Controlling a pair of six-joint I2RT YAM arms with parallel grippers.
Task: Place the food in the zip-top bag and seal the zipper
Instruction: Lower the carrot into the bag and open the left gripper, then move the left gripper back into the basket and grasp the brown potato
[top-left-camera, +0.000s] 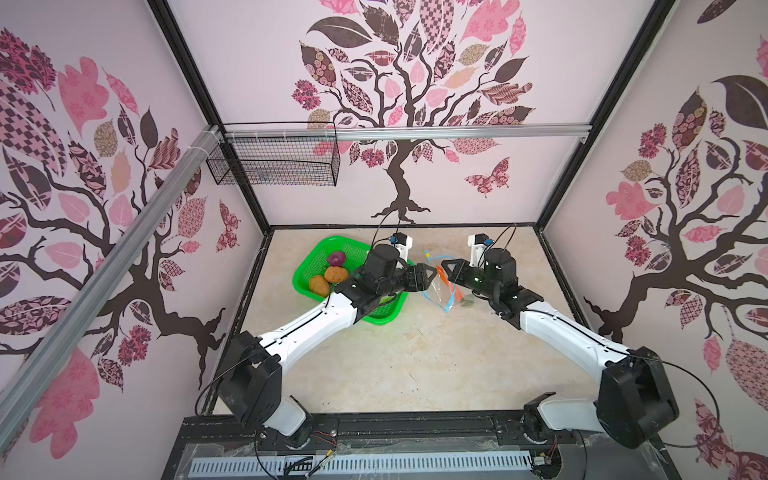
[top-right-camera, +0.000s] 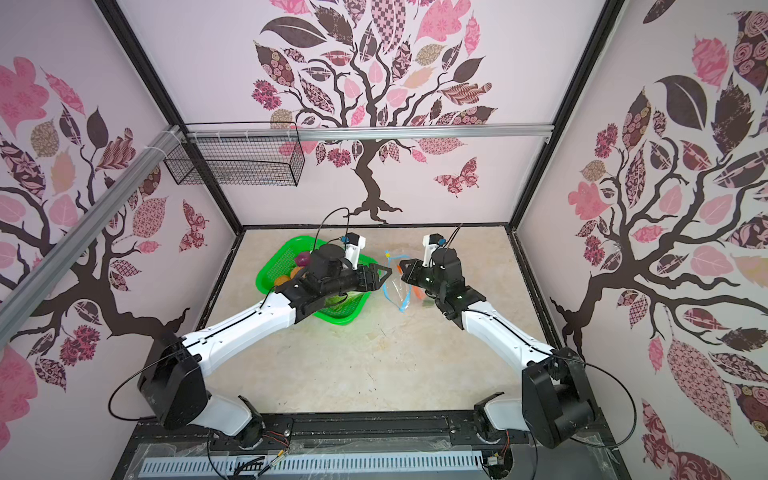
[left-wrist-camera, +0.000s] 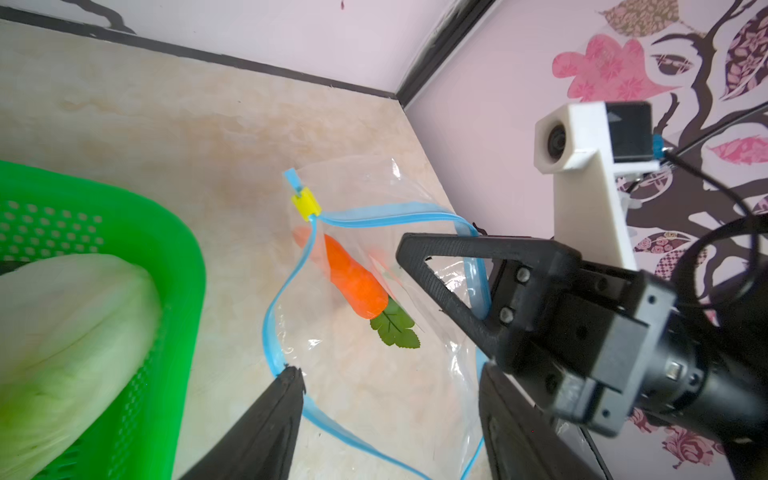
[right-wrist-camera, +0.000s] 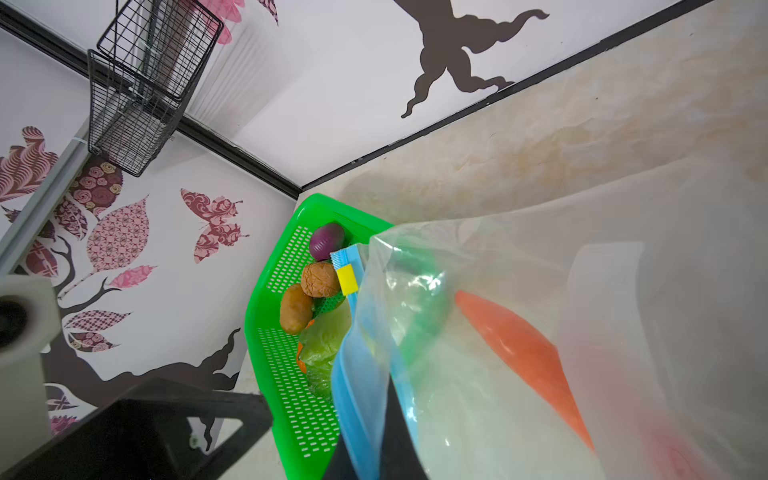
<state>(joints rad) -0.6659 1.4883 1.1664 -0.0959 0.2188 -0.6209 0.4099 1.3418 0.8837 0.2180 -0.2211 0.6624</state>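
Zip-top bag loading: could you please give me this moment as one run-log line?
carrot: in zip-top bag | cabbage: in basket | left gripper: open at bag mouth | right gripper: shut on bag rim | zipper: unsealed

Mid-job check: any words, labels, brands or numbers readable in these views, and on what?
No readable text in any view.
The zip-top bag: clear plastic, no print visible.
The yellow zipper tab: blank.
The green basket: no label visible.
The wall decals: patterns only, no words.
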